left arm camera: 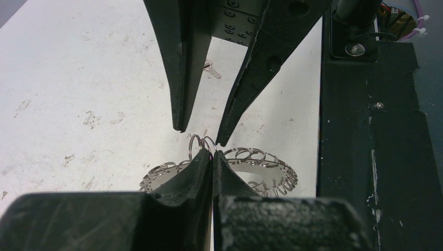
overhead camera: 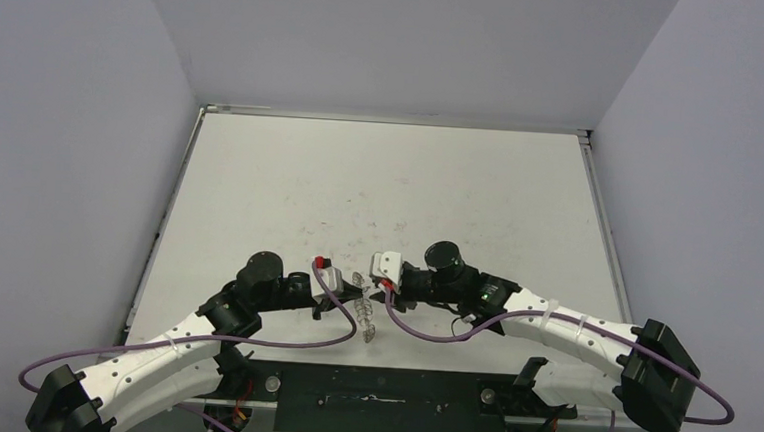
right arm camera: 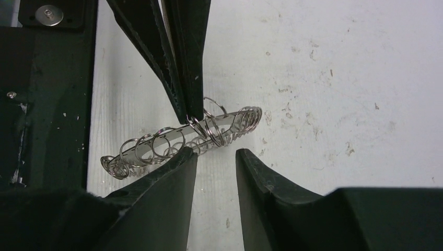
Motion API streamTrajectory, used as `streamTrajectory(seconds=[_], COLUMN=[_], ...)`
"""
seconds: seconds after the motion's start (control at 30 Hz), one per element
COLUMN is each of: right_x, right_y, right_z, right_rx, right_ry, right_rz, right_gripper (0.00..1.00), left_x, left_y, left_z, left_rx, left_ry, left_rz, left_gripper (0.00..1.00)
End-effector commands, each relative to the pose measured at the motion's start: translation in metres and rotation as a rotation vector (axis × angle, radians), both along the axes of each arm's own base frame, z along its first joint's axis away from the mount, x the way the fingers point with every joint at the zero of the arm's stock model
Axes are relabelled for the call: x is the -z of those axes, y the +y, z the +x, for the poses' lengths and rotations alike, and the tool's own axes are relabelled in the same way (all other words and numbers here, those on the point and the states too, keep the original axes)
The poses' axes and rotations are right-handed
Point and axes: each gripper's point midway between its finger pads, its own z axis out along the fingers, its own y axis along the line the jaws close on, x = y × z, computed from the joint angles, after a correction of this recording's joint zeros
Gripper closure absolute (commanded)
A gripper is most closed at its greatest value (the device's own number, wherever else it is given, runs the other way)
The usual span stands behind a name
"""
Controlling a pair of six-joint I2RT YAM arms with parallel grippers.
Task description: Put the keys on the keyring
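Note:
The keyring [left arm camera: 261,157], a large silvery ring fringed with small wire loops, is held well above the white table [left arm camera: 78,78] near the front edge. My left gripper [left arm camera: 212,152] is shut on a couple of its upright loops. In the right wrist view the same left fingers [right arm camera: 183,78] pinch the keyring [right arm camera: 151,146] from above. My right gripper [right arm camera: 215,152] is open and empty, its tips just short of the loops. A small silvery key-like piece [left arm camera: 211,68] lies on the table beyond; I cannot tell whether it is the keys. From above, the left gripper [overhead camera: 348,296] and right gripper [overhead camera: 381,294] meet over the keyring [overhead camera: 365,320].
The black base plate [overhead camera: 377,401] runs along the near edge, close beside the ring [left arm camera: 365,130]. Grey walls enclose the table on three sides. Purple cables [overhead camera: 421,334] loop near both wrists.

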Motion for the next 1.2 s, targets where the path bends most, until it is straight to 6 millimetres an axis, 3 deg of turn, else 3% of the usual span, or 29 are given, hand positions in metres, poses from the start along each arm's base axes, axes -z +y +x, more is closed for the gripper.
streamTrajectory(seconds=[0.0, 0.17, 0.4, 0.83, 1.0, 1.17], right_x=[-0.007, -0.009, -0.018, -0.03, -0.036, -0.036], right_y=[0.002, 0.009, 0.021, 0.028, 0.028, 0.029], right_z=[-0.005, -0.018, -0.013, -0.006, -0.009, -0.017], right_rx=[-0.013, -0.08, -0.085, -0.092, -0.117, -0.164], right_ry=[-0.008, 0.028, 0.016, -0.025, -0.037, -0.028], right_rz=[0.045, 0.085, 0.14, 0.133, 0.136, 0.133], right_gripper=[0.7, 0.89, 0.87, 0.74, 0.75, 0.86], left_x=[-0.024, -0.023, -0.024, -0.024, -0.024, -0.024], left_y=[-0.006, -0.006, -0.006, -0.006, -0.006, -0.006], left_z=[0.001, 0.001, 0.001, 0.001, 0.001, 0.002], left_rx=[0.016, 0.016, 0.018, 0.019, 0.017, 0.016], left_ry=[-0.066, -0.064, -0.066, -0.07, -0.071, -0.069], left_rz=[-0.068, -0.068, -0.068, -0.067, -0.066, -0.064], left_gripper=[1.0, 1.0, 1.0, 1.0, 1.0, 1.0])
